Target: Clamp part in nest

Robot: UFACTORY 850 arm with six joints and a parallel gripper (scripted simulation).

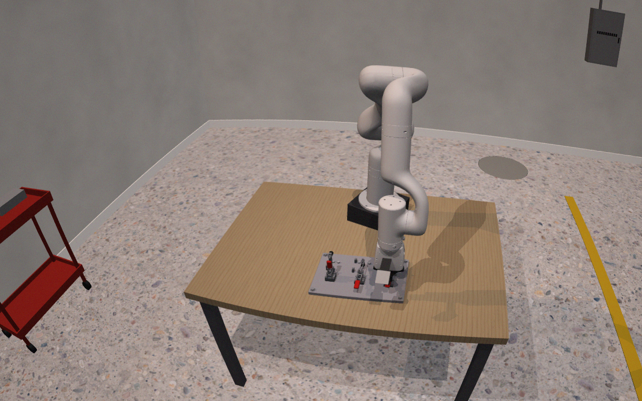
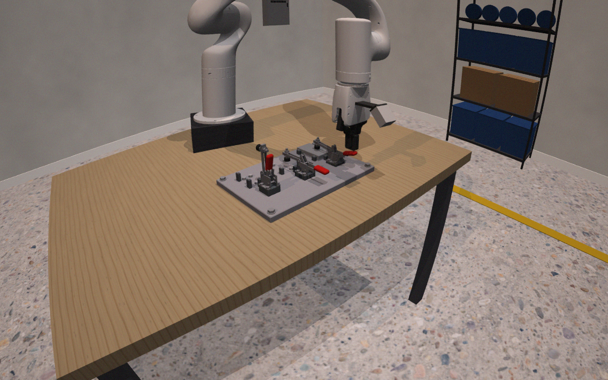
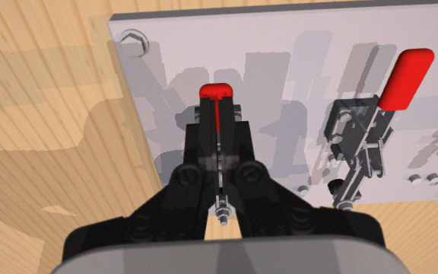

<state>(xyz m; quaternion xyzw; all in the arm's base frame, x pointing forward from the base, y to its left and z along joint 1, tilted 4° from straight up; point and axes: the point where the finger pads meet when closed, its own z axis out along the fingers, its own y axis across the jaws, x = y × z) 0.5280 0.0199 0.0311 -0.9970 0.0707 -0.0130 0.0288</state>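
Note:
The grey fixture plate (image 2: 296, 181) carries three toggle clamps. A flat grey part (image 2: 310, 150) lies in the nest nearest the arm, under that clamp's bar (image 2: 325, 145). This clamp's red handle (image 2: 351, 152) lies low, pointing away from the part. My gripper (image 2: 352, 140) is shut with nothing between the fingers. It points straight down onto this handle. In the wrist view the closed fingers cover most of the handle, and only its red tip (image 3: 216, 90) shows. I cannot tell whether they touch it.
The middle clamp's red handle (image 2: 321, 169) lies low; it also shows in the wrist view (image 3: 406, 79). The clamp farthest from my gripper has its handle (image 2: 268, 161) upright. The arm's black base (image 2: 221, 132) stands behind the plate. The table edge is close beyond my gripper.

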